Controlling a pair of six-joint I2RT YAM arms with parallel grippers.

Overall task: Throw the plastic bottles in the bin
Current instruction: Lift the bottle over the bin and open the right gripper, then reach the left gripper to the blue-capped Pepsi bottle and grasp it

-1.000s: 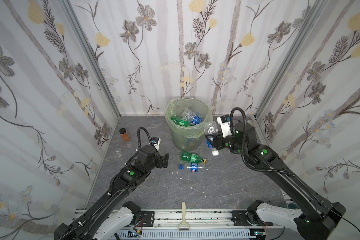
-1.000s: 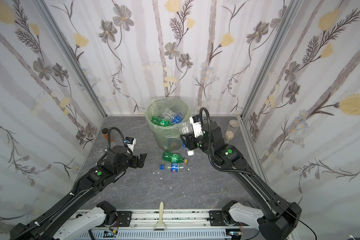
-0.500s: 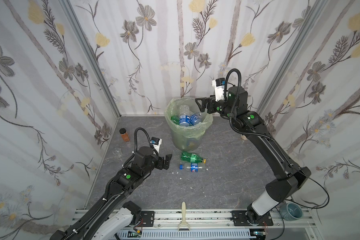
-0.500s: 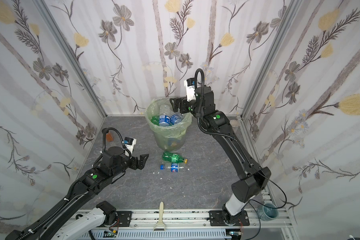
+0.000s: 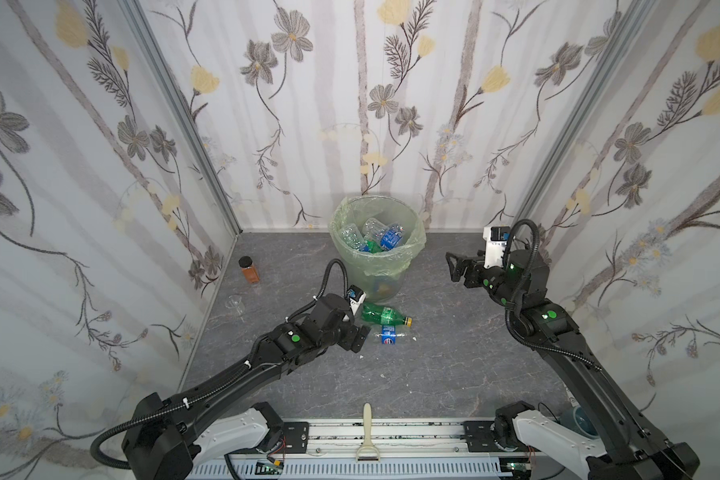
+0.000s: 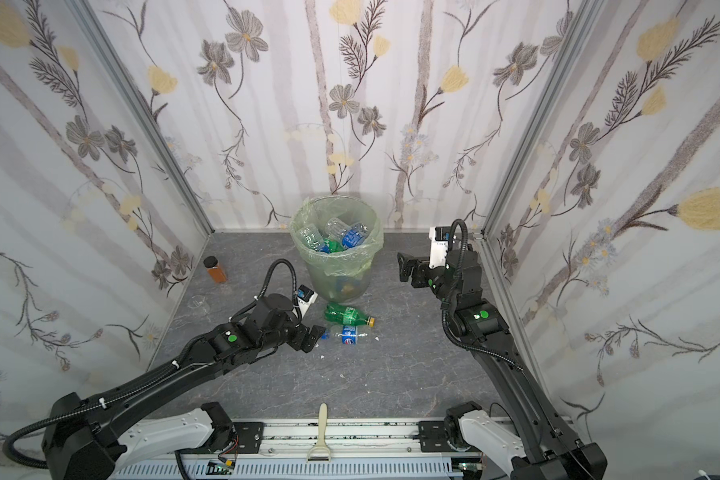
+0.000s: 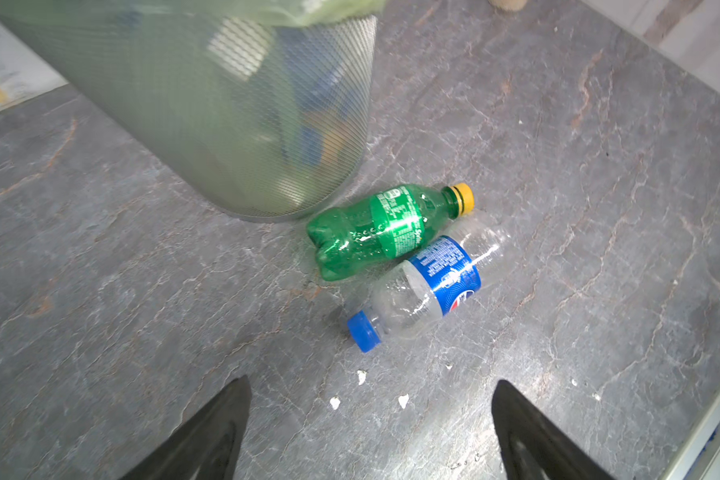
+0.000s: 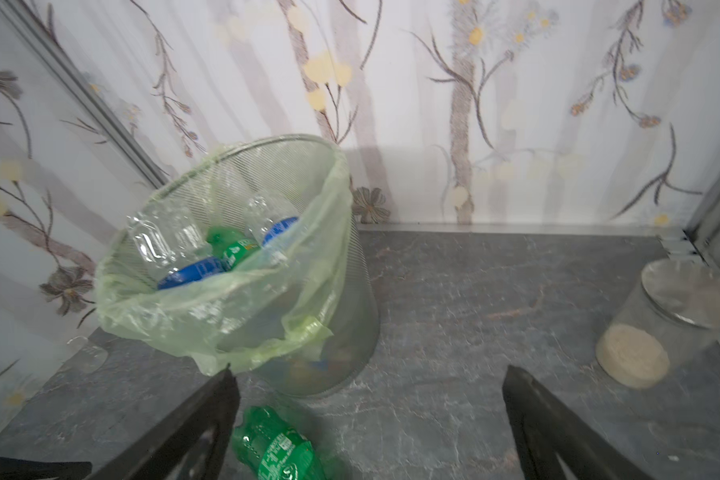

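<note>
Plastic bottles (image 5: 391, 237), clear and green, lie inside the round grey mesh bin (image 5: 385, 286), lined with a pale green bag (image 5: 412, 254). Two more lie touching on the grey tabletop (image 5: 454, 365) just beside it: a green plastic bottle with a yellow cap (image 7: 385, 230) and a clear plastic bottle with a blue label and cap (image 7: 425, 289). The left gripper (image 7: 371, 382) hovers near the clear bottle's cap, jaws wide, empty. The right gripper (image 8: 368, 372), right of the bin, is spread wide, holding nothing.

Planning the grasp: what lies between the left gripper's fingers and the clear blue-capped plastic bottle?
Left wrist view: only grey marbled surface and small white crumbs before the clear blue-capped bottle.
</note>
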